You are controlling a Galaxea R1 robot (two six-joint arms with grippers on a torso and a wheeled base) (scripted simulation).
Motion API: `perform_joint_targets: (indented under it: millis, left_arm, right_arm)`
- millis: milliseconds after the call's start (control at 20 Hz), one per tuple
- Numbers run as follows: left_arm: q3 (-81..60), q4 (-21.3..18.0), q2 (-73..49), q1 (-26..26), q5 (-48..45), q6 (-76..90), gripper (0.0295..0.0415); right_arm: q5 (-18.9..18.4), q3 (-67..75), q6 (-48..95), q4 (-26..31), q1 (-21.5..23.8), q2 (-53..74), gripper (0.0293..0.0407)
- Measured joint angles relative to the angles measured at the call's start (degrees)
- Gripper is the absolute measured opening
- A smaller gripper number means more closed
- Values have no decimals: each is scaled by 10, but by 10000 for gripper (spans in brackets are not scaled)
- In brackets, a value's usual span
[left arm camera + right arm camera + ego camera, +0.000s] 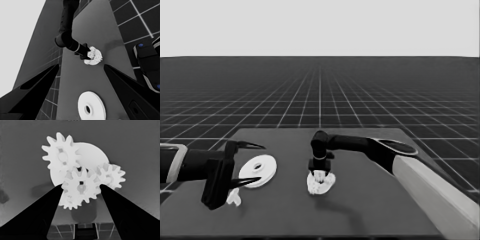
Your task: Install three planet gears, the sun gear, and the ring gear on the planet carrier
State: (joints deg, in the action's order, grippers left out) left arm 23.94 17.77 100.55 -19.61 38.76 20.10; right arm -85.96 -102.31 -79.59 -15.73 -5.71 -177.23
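- The thin white piece lies at the table's near left, under the parked left gripper, whose long black fingers stand wide apart and hold nothing.
- The larger white round part, a thick disc with a small centre hole, lies flat just beside that gripper, not yet installed.
- The right gripper stands near the middle of the dark table, pointing straight down onto the smaller white round part.
- In the right wrist view, its fingers flank the central white toothed gear. They appear to be touching its teeth, closed on it.
- Three outer white toothed gears sit around the central gear, which is still held above them, not yet meshed.
- The central gear's axis is vertical and lies directly between the jaws, so the next move is judged to be a straight lowering and a release.
- The left arm is nearer the larger round part.
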Motion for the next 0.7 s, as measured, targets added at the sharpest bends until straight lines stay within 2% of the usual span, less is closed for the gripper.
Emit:
perform_joint_targets:
  millis: [700]
  left_arm:
    - [0,0,0,0,0,0,385]
  right_arm:
    - [0,-1,-84,0,-4,1,310]
